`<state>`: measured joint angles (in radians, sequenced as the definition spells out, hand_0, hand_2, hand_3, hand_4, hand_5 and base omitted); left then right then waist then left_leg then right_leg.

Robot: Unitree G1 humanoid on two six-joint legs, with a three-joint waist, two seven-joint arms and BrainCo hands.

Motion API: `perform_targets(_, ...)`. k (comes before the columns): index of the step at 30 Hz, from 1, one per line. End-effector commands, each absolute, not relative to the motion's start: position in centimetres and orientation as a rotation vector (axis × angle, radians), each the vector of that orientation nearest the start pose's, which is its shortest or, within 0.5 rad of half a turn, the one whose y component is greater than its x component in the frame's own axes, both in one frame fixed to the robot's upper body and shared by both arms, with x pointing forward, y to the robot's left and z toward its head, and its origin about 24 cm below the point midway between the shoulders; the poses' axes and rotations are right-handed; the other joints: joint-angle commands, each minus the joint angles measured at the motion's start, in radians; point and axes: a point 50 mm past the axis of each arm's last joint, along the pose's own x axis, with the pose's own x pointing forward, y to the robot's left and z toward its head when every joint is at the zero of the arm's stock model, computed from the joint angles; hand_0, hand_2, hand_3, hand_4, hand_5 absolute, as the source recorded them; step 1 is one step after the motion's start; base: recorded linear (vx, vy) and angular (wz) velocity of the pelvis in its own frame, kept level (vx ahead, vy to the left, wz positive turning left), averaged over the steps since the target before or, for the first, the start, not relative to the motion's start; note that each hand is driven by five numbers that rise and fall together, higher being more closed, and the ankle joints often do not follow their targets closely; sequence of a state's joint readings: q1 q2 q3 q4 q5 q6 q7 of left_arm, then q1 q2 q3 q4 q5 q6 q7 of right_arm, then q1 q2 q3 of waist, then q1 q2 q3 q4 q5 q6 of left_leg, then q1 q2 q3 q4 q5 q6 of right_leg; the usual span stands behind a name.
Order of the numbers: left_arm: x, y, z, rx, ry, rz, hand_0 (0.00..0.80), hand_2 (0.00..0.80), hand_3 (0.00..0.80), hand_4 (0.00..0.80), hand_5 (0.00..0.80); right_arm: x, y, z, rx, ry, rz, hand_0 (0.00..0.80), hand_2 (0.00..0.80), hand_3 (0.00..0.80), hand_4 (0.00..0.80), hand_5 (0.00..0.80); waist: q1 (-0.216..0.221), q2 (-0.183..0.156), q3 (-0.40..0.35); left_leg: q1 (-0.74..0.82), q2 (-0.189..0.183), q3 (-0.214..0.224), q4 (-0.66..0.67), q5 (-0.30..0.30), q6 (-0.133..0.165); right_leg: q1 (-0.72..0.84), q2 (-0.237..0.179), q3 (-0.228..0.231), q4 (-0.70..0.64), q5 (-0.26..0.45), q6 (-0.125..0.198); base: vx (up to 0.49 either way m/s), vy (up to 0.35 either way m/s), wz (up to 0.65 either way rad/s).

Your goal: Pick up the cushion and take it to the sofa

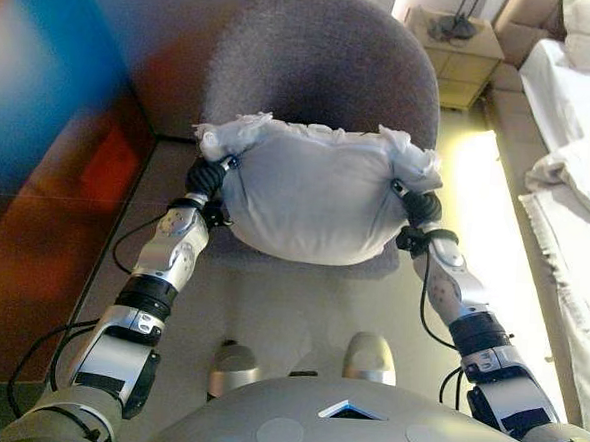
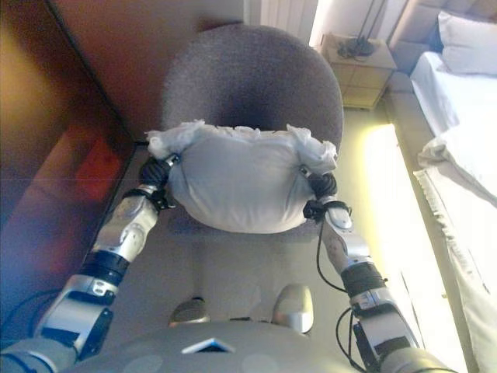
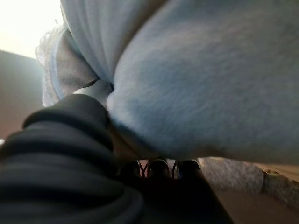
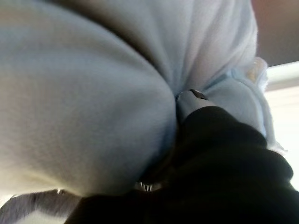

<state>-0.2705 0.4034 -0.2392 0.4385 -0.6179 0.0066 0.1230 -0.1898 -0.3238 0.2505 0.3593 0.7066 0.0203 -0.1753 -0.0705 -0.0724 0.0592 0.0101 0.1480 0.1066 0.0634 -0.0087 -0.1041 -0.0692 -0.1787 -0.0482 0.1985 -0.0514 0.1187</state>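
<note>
1. Head views: a grey armchair (image 1: 325, 63) stands at 12 o'clock, with a bed (image 1: 582, 118) at 2 o'clock. The pale cushion (image 1: 311, 197) is held above the seat between the left hand (image 1: 210, 176) and the right hand (image 1: 416, 200).
2. Left wrist view: thumb (image 3: 96, 91) and fingertips (image 3: 159, 167) pinch the cushion's edge.
3. Right wrist view: thumb (image 4: 191, 100) digs into the cloth, clamped.

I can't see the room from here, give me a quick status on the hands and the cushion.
Left hand and right hand clamp the cushion at its sides. Cushion up, above the grey chair. Chair directly ahead.
</note>
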Motion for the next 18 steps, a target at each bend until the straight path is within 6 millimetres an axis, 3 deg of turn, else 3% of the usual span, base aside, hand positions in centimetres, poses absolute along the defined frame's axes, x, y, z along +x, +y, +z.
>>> perform_targets(1, 32.1, 15.6, 6.3, -0.174, 0.039, -0.105, 0.8, 0.8, 0.8, 0.8, 0.8, 30.9, -15.7, 5.0, 0.393, 0.113, 0.062, 0.8, 0.8, 0.8, 0.8, 0.8, -0.047, 0.005, -0.01, 0.145, -0.145, 0.024, 0.046, -0.142, 0.068, -0.119, 0.009, 0.001, -0.11, 0.256, 0.104, 0.458, 0.058, 0.59)
perform_targets(4, 31.7, 15.6, 5.9, -0.161, 0.041, -0.092, 0.8, 0.8, 0.8, 0.8, 0.8, 30.7, -15.6, 4.9, 0.387, 0.125, 0.085, 0.8, 0.8, 0.8, 0.8, 0.8, -0.077, -0.007, -0.015, 0.204, -0.169, -0.007, 0.049, -0.198, 0.09, -0.17, 0.055, -0.005, -0.177, 0.305, 0.097, 0.434, 0.056, 0.13)
perform_targets(7, 31.6, 15.5, 5.7, -0.175, 0.033, -0.092, 0.8, 0.8, 0.8, 0.8, 0.8, 30.6, -15.8, 4.5, 0.363, 0.132, 0.114, 0.8, 0.8, 0.8, 0.8, 0.8, -0.094, -0.002, -0.041, 0.23, -0.169, -0.028, 0.053, -0.202, 0.097, -0.153, 0.086, 0.017, -0.198, 0.3, 0.064, 0.35, 0.005, -0.24)
perform_targets(9, 31.3, 16.0, 5.7, -0.19, 0.035, -0.064, 0.8, 0.8, 0.8, 0.8, 0.8, 30.6, -15.3, 4.6, 0.346, 0.139, 0.152, 0.8, 0.8, 0.8, 0.8, 0.8, -0.1, 0.016, -0.059, 0.228, -0.125, -0.011, 0.145, -0.119, 0.054, -0.145, 0.099, 0.011, -0.144, 0.242, 0.029, 0.23, -0.059, 0.46)
perform_targets(11, 31.1, 16.6, 5.8, -0.199, 0.026, -0.03, 0.8, 0.8, 0.8, 0.8, 0.8, 30.5, -14.7, 4.9, 0.339, 0.139, 0.193, 0.8, 0.8, 0.8, 0.8, 0.8, -0.107, 0.019, -0.073, 0.202, -0.074, -0.008, 0.342, 0.06, -0.022, -0.119, 0.113, 0.025, -0.126, 0.206, -0.012, 0.188, -0.134, 0.23)
perform_targets(12, 31.1, 16.9, 6.0, -0.203, 0.017, -0.022, 0.8, 0.8, 0.8, 0.8, 0.8, 30.5, -14.6, 5.1, 0.334, 0.135, 0.207, 0.8, 0.8, 0.8, 0.8, 0.8, -0.106, 0.012, -0.074, 0.166, -0.061, -0.005, 0.443, 0.097, -0.039, -0.103, 0.112, 0.028, -0.123, 0.197, -0.028, 0.238, -0.178, -0.11)
perform_targets(14, 31.1, 17.1, 6.3, -0.219, 0.011, -0.008, 0.8, 0.8, 0.8, 0.8, 0.8, 30.5, -14.4, 5.1, 0.326, 0.133, 0.218, 0.8, 0.8, 0.8, 0.8, 0.8, -0.092, -0.016, -0.07, 0.056, -0.043, -0.002, 0.716, 0.113, -0.039, -0.062, 0.106, 0.04, -0.102, 0.168, -0.066, 0.291, -0.185, -0.21)
perform_targets(15, 31.1, 17.2, 6.3, -0.226, 0.013, -0.009, 0.8, 0.8, 0.8, 0.8, 0.8, 30.6, -14.4, 5.0, 0.327, 0.134, 0.214, 0.8, 0.8, 0.8, 0.8, 0.8, -0.085, -0.035, -0.071, 0.008, -0.048, 0.003, 0.76, 0.116, -0.027, -0.047, 0.093, 0.044, -0.098, 0.159, -0.073, 0.285, -0.115, -0.36)
perform_targets(16, 31.0, 17.1, 6.2, -0.232, 0.016, -0.015, 0.8, 0.8, 0.8, 0.8, 0.8, 30.6, -14.5, 4.8, 0.329, 0.134, 0.208, 0.8, 0.8, 0.8, 0.8, 0.8, -0.072, -0.031, -0.063, -0.037, -0.025, 0.004, 0.782, 0.092, -0.016, -0.022, 0.103, 0.042, -0.092, 0.14, -0.079, 0.273, -0.015, -0.41)
perform_targets(18, 31.0, 17.0, 6.2, -0.215, 0.016, -0.033, 0.8, 0.8, 0.8, 0.8, 0.8, 30.7, -14.6, 4.8, 0.332, 0.131, 0.19, 0.8, 0.8, 0.8, 0.8, 0.8, -0.036, -0.03, -0.043, -0.139, -0.003, 0.004, 0.702, 0.075, 0.011, 0.033, 0.118, 0.054, -0.085, 0.097, -0.081, 0.284, 0.078, -0.24)
